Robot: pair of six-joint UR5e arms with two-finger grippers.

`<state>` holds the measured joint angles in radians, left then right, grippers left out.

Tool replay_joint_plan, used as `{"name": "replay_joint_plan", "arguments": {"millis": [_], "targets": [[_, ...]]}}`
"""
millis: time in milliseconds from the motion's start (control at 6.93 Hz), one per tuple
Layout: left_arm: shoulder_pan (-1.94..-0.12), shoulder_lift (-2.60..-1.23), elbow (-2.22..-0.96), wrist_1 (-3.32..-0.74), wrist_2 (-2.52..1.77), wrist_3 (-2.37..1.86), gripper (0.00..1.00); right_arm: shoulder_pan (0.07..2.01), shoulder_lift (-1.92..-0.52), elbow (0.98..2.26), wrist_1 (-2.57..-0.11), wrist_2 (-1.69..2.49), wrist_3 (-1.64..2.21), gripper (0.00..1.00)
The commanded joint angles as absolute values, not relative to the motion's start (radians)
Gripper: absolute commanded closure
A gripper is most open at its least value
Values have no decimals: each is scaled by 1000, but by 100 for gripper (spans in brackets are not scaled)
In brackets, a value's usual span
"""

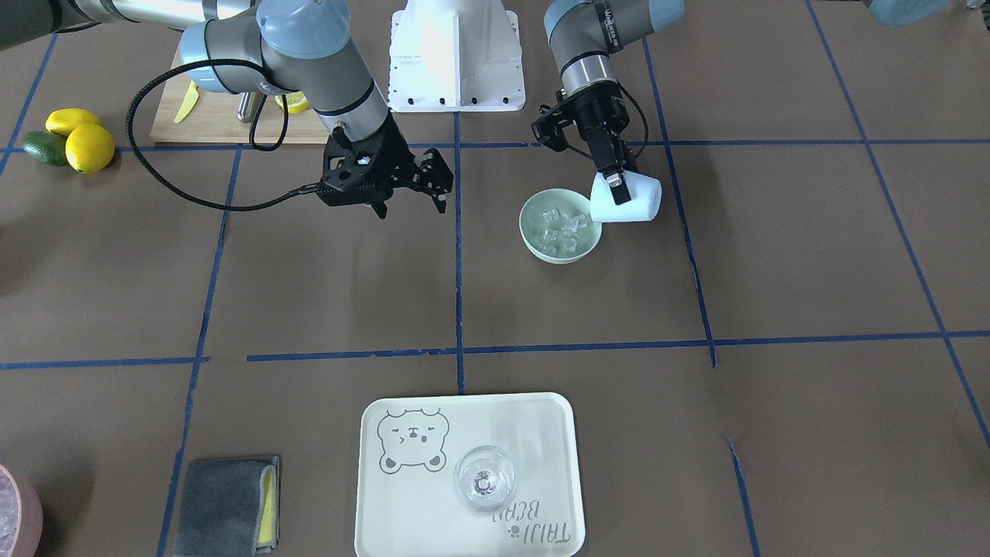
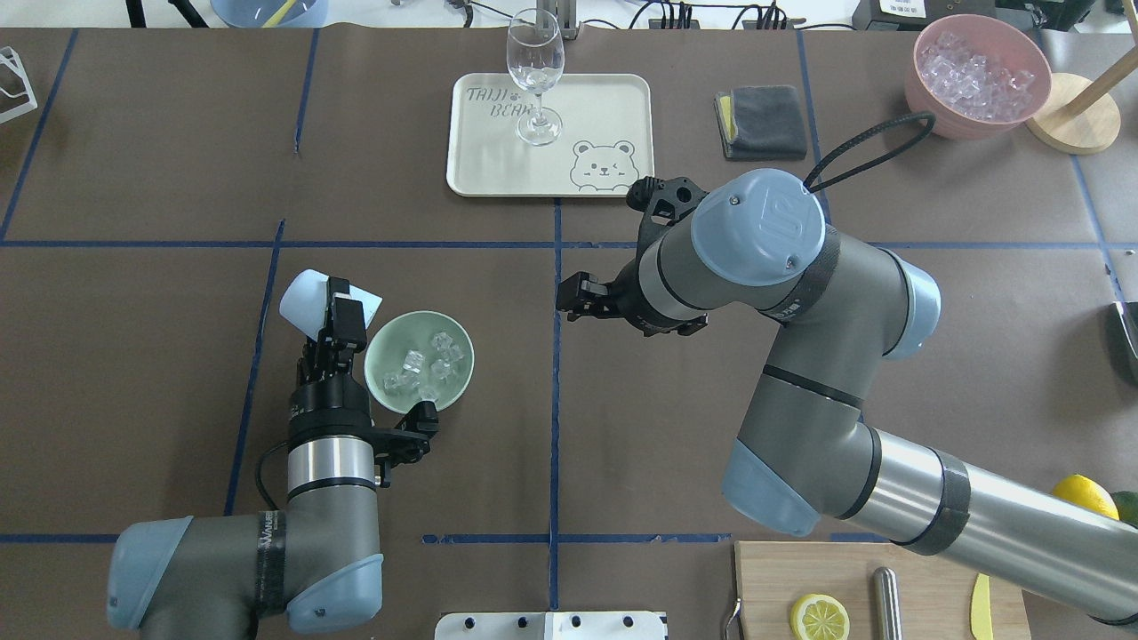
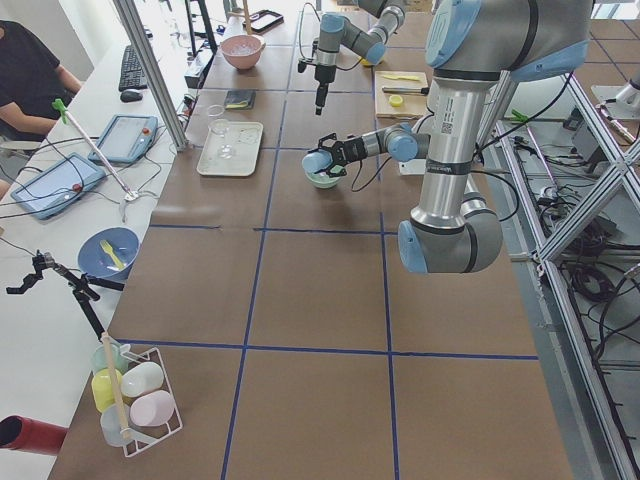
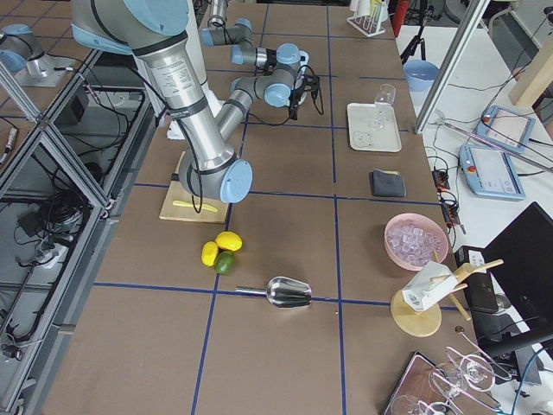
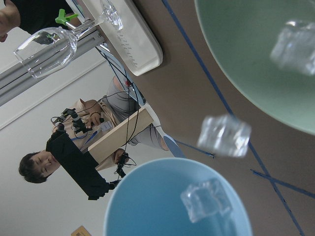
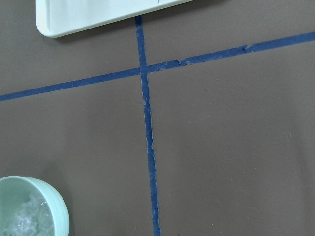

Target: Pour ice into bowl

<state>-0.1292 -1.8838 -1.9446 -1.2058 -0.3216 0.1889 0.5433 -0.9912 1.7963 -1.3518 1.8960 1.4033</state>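
Observation:
The pale mint-green bowl (image 1: 532, 236) (image 2: 384, 354) stands left of the table's middle and holds several clear ice cubes (image 1: 562, 227) (image 2: 416, 364). My left gripper (image 1: 616, 184) (image 2: 340, 318) is shut on a light blue cup (image 1: 636, 203) (image 2: 302, 300), tipped on its side at the bowl's rim. In the left wrist view one ice cube (image 5: 224, 135) is in the air between the cup's mouth (image 5: 147, 196) and the bowl (image 5: 246, 64), and another cube (image 5: 204, 199) lies in the cup. My right gripper (image 1: 411, 207) (image 2: 573, 300) is open and empty, beside the bowl.
A cream tray (image 2: 613, 98) with a wine glass (image 2: 535, 71) stands at the far side, with a grey cloth (image 2: 761, 121) and a pink container of ice (image 2: 976, 76) to its right. A cutting board (image 2: 925, 587) and lemons (image 1: 85, 143) are near the robot's base.

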Motion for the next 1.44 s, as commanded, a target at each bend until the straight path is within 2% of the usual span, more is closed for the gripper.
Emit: {"name": "replay_joint_plan", "arguments": {"millis": [0, 433, 866, 1011, 1299], "targets": [[-129, -1884, -1944, -1197, -319, 205, 100, 542, -991, 1796, -1353, 1896, 1405, 0], [-129, -1897, -1950, -1196, -324, 212, 100, 541, -991, 1796, -1353, 1896, 1407, 0], [-138, -1882, -2032, -1248, -400, 171, 100, 531, -989, 1796, -1351, 1890, 1408, 0], [-141, -1873, -2042, -1315, -444, 138, 100, 528, -988, 1796, -1353, 1888, 1410, 0], [-166, -1804, -2045, -1681, -578, 121, 100, 520, -983, 1793, -1353, 1887, 1411, 0]]}}
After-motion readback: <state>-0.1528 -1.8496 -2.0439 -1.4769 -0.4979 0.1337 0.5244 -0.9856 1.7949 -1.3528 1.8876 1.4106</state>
